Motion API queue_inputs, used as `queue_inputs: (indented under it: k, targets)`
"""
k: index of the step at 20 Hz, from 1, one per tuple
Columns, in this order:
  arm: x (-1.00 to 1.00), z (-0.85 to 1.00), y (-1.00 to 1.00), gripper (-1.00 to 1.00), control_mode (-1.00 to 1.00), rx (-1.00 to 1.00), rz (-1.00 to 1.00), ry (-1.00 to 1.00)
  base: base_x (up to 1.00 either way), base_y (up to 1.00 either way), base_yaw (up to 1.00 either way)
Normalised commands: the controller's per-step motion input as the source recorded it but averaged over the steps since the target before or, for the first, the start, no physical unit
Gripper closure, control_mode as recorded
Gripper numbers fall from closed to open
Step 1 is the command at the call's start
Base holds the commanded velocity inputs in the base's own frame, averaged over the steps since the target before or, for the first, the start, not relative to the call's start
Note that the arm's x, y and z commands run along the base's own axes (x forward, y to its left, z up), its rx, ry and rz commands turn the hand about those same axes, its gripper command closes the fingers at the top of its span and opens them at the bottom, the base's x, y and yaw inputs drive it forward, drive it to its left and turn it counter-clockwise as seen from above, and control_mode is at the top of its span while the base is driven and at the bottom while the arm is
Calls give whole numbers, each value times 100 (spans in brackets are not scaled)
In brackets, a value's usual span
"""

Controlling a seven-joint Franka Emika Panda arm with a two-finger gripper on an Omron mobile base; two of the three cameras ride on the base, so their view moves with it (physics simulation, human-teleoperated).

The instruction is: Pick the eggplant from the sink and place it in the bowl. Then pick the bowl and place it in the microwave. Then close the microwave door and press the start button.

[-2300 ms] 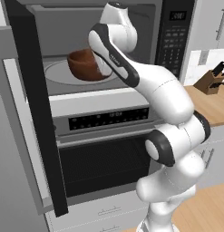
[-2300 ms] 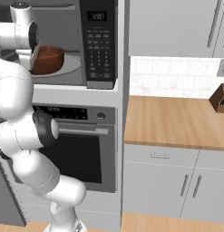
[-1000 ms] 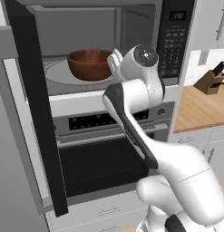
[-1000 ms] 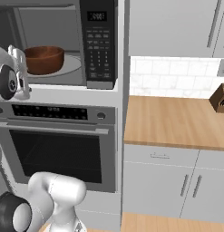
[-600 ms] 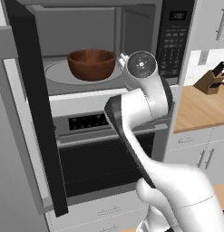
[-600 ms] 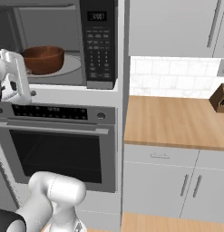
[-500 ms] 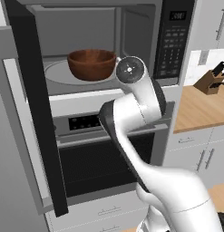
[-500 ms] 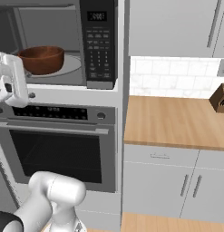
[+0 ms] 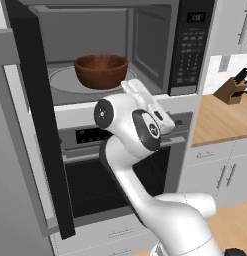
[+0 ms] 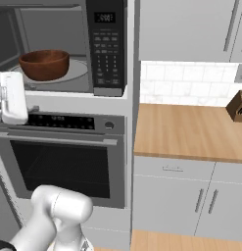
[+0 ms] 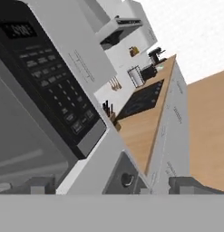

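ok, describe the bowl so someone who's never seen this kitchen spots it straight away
Find the built-in microwave above the oven, its door swung wide open to the left. Inside, on the pale round turntable, sits the bowl. It is large, deep and round, of plain dark reddish-brown wood, the one warm-coloured thing in that grey cavity.

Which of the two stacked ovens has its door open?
The upper one, the microwave: its black door swings out left, showing the wooden bowl inside. The oven below stays shut.
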Motion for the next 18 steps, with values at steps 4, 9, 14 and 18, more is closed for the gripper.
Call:
queue_inputs:
  k: [4, 9, 14, 18]
  targets:
    - [-35, 0, -49, -100, -100, -32, -5, -27, 0, 0, 0]
    - [-55, -3, -27, -100, -100, -30, -8, -33, 0, 0, 0]
    - [-81, -23, 9, -100, -100, -27, -4, -26, 0, 0, 0]
    - [-71, -45, 45, -100, -100, -25, 0, -9, 0, 0, 0]
